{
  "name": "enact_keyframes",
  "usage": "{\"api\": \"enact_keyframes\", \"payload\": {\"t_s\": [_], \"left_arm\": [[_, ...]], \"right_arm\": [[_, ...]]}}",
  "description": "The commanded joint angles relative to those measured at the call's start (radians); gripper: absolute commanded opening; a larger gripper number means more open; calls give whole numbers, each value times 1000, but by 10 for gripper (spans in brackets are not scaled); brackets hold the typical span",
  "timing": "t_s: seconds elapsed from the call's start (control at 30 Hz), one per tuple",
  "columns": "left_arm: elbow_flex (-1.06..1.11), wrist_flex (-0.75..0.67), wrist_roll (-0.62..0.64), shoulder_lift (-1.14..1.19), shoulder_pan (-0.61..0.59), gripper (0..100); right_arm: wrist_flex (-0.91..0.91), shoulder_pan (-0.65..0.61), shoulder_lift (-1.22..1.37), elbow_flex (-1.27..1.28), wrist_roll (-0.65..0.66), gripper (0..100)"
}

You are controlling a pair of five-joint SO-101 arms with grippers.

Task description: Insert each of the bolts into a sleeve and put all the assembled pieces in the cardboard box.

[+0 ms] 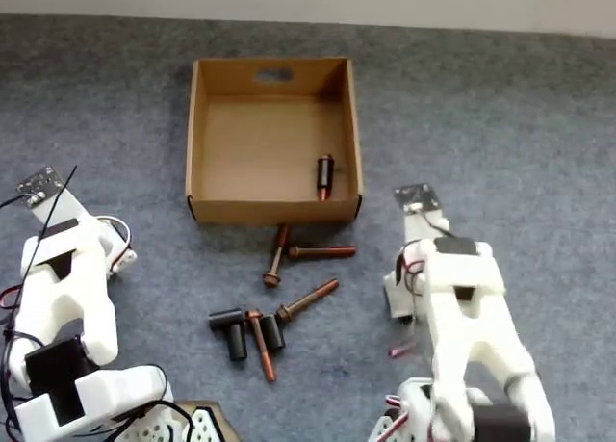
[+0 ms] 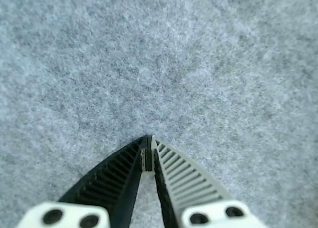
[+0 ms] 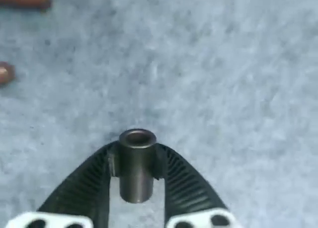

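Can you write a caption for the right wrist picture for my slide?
Right claw gripping a black sleeve, grey carpet beyond.

Grey carpet (image 1: 500,105) — on it the cardboard box (image 1: 272,211); loose bolts (image 1: 322,252) and black sleeves (image 1: 228,319) nearby.

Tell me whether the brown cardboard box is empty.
Not empty: one copper-coloured bolt in a black cylindrical sleeve lies inside the box, beside a side wall.

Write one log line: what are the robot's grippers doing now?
left gripper: shut, empty | right gripper: shut on sleeve | cardboard box: one assembled piece inside
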Motion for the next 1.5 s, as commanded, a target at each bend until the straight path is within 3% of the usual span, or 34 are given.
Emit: {"api": "enact_keyframes", "payload": {"t_s": [0.0, 0.07, 0.2, 0.33, 0.57, 0.67, 0.83, 1.0, 1.07, 1.33, 1.47], "left_arm": [[-38, -14, 5, -8, 13, 27], [-38, -12, 5, -8, 13, 27], [-38, -9, 0, -5, 35, 30], [-36, -9, -107, -5, 85, 30], [-39, 11, -152, -8, 114, 30], [-96, 117, -167, -12, 114, 30], [-288, 420, -324, -10, 154, 30], [-344, 618, -632, -10, 308, 30], [-344, 666, -692, -10, 366, 30], [-384, 608, -689, -10, 610, 32], [-463, 612, -516, -1, 700, 95]], "right_arm": [[67, 10, -305, -54, 8, 6], [42, 4, -440, -12, 5, 6], [-171, -41, -630, 222, 0, 6], [-354, -76, -731, 452, -143, 6], [-400, -50, -837, 587, -212, 6], [-400, -50, -869, 605, -235, 6], [-400, -50, -903, 616, -235, 6], [-398, -47, -901, 622, -230, 6], [-400, -47, -908, 636, -229, 6], [-400, -47, -908, 642, -229, 6], [-400, -48, -908, 644, -229, 6]]}}
